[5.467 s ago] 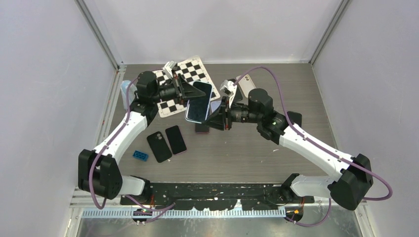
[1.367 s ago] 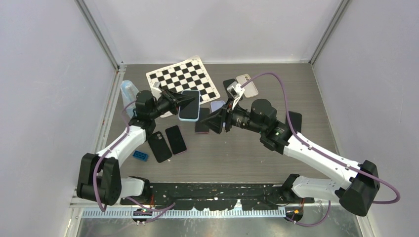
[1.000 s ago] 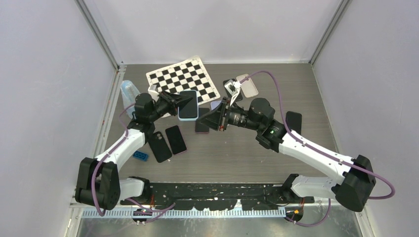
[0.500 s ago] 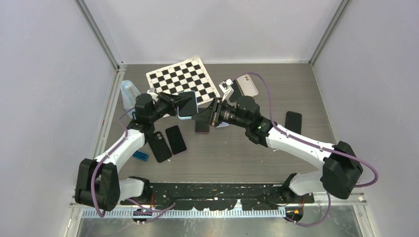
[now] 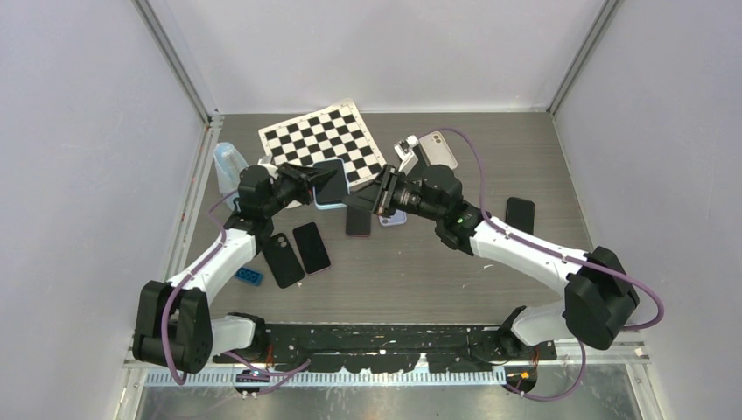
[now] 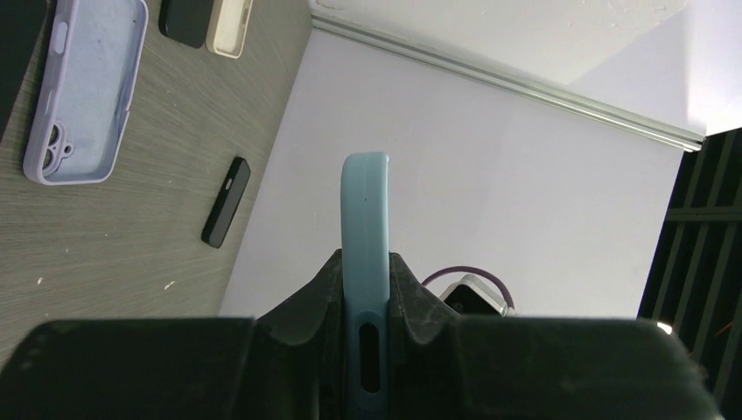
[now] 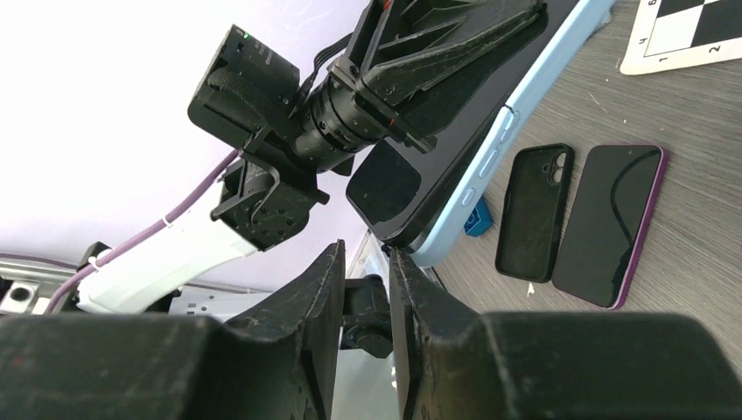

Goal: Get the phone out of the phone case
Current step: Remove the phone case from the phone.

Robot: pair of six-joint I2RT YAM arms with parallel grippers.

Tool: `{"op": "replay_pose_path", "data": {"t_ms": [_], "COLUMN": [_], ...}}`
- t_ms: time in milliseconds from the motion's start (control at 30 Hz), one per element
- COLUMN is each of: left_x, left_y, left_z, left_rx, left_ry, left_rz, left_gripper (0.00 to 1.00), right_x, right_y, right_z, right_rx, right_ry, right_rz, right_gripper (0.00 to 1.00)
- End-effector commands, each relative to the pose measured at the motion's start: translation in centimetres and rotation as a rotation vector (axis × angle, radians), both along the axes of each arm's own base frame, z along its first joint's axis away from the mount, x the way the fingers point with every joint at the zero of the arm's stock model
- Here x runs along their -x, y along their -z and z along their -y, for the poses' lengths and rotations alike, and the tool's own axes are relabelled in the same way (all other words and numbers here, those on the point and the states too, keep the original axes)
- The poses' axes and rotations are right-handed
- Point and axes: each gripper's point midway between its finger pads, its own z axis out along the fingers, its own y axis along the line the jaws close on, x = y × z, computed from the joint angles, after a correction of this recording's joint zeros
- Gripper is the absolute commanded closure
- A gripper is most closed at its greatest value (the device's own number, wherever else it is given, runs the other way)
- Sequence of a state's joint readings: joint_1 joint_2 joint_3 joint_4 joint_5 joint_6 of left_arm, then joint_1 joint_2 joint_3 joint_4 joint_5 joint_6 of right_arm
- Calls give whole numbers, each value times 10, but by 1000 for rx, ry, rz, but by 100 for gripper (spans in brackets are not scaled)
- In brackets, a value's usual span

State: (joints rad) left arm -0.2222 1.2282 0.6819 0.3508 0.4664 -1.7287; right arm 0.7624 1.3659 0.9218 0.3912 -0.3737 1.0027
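Room: pale walls point(image 5: 79, 131) on three sides, metal posts point(image 5: 175, 61) in the back corners.
Table point(image 5: 437, 280): dark grey wood grain, with a checkered sheet point(image 5: 324, 140) at the back.
Left side: you have a clear plastic bag, blue brick point(image 5: 248, 276), black case point(image 5: 281, 259) and dark phone point(image 5: 311, 248) lying flat.
Left fingers point(image 6: 319, 284): clamped on the light blue phone case point(image 6: 365, 201), raised off the table, with the phone point(image 7: 394, 184) inside.
Right fingers point(image 7: 319, 289): slightly apart, empty, just beside the case's corner.
Right side: lilac case point(image 6: 83, 87), beige case point(image 5: 437, 150), black phone point(image 5: 520, 214).
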Motion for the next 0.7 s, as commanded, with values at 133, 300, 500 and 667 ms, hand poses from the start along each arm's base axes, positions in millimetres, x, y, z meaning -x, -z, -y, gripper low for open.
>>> {"op": "replay_pose_path", "data": {"t_ms": [133, 300, 500, 667], "left_x": [17, 18, 22, 29], "left_y": [-56, -63, -74, -93], "left_z": [28, 32, 39, 48], "left_rx": [24, 25, 11, -3], "left_ry": [146, 154, 181, 219], "left_rz": [220, 251, 306, 415], "left_gripper": [100, 100, 100, 100], "right_x": [-37, -38, -36, -34], "right_y": [7, 14, 13, 11], "right_z": [5, 0, -4, -10], "right_rx": [-5, 3, -9, -45], "right_ry": [101, 80, 54, 14], "right_rz": [-60, -92, -99, -103], "right_gripper": [65, 64, 62, 61]}}
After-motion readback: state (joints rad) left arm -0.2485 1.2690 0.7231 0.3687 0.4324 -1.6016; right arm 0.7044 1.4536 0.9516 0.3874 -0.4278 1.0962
